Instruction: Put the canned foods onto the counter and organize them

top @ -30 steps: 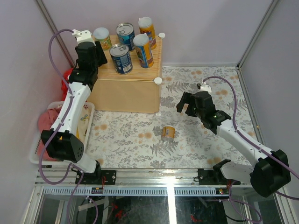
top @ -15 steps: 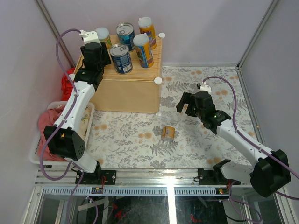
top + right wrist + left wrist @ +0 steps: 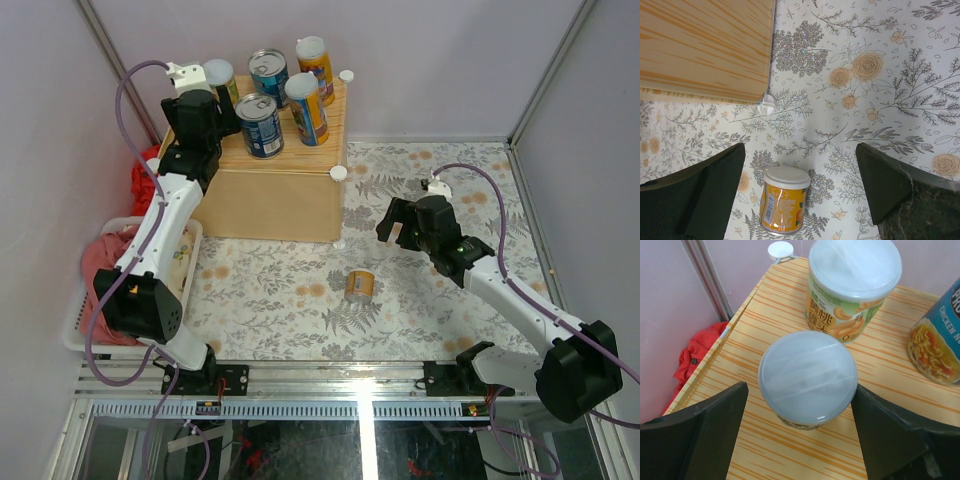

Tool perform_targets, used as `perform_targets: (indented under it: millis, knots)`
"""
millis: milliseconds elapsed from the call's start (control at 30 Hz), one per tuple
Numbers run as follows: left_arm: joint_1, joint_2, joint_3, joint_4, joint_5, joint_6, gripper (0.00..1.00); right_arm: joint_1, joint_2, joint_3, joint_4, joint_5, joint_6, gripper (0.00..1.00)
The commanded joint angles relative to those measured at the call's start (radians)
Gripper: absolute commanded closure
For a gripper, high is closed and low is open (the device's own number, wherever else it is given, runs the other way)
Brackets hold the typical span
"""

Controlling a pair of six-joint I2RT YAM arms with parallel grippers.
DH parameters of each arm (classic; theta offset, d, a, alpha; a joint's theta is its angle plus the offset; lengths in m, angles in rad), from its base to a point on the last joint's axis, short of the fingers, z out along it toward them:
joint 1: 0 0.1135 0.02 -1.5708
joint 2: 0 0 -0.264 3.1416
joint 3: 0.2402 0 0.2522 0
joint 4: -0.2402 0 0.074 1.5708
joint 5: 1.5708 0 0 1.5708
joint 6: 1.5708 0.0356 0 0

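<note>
Left gripper: you have it spread wide over the counter, one finger on either side of an upright white-lidded can near the counter's left rear. A green can stands just behind that can and a blue can to its right. Right gripper: yours hangs wide open, holding nothing, above the floral cloth. Orange can: off the counter, on the cloth, apart from the counter's front corner and below the right gripper's fingers.
</note>
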Motion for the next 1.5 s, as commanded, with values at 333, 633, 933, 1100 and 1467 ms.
perform_targets:
  millis: [333,633,933,1100,1467]
  knots:
    - [0.005,-0.052,0.034,0.097,-0.047,-0.05,0.12,-0.003,0.007,0.051,0.009,-0.065,-0.032,0.01]
    - [0.0,-0.131,0.027,0.09,-0.015,-0.108,0.11,0.078,0.059,0.06,-0.063,-0.059,-0.021,0.02]
    - [-0.073,-0.276,-0.038,0.089,-0.003,-0.114,0.11,0.194,0.148,0.038,-0.084,-0.061,0.129,0.01]
    - [-0.153,-0.378,-0.096,0.077,-0.018,-0.112,0.11,0.238,0.197,0.035,-0.102,-0.063,0.173,0.0]
    - [-0.365,-0.539,-0.212,-0.032,-0.04,-0.143,0.11,0.284,0.248,0.006,-0.123,-0.047,0.202,0.01]
